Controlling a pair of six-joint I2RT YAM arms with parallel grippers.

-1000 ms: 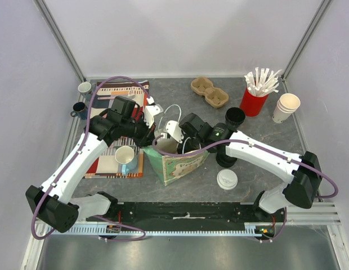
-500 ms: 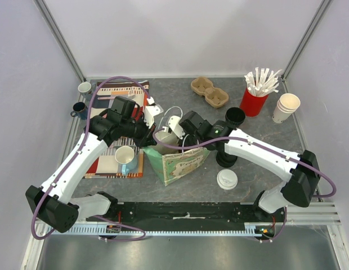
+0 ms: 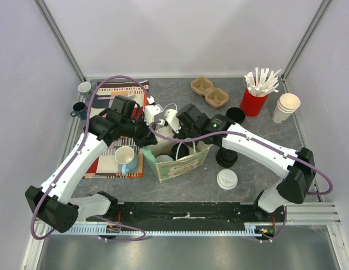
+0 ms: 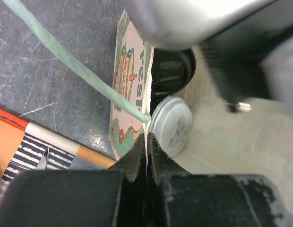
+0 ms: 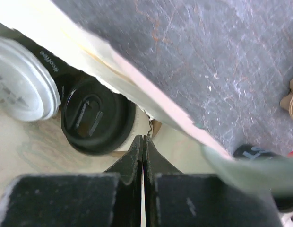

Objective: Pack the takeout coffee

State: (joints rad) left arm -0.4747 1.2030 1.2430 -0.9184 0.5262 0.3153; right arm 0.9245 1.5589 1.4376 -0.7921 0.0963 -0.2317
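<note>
A printed paper bag [image 3: 183,164] stands mid-table with its mouth wide. Inside it sit a white-lidded takeout coffee [image 3: 164,160] and a black-lidded cup [image 3: 180,151]. My left gripper [image 3: 147,136] is shut on the bag's left edge; in the left wrist view the thin paper wall [image 4: 132,71] runs between my jaws [image 4: 146,142], with the white lid [image 4: 171,124] just beyond. My right gripper [image 3: 177,135] is shut on the bag's far wall [image 5: 137,90]; its tips [image 5: 143,139] sit beside the black lid [image 5: 97,118] and the white lid [image 5: 21,85]. A loose white lid lies right of the bag.
A loose black lid [image 3: 226,157] and a lidless black cup [image 3: 235,117] are right of the bag. Behind them are a cardboard carrier [image 3: 209,93], a red cup of stirrers [image 3: 254,101] and stacked paper cups [image 3: 286,107]. A mug [image 3: 125,156] rests on a striped mat [image 3: 121,93].
My right gripper has moved away from me and leftward with the bag's far wall. The bag's mouth has spread wider, and the two cups inside now show.
</note>
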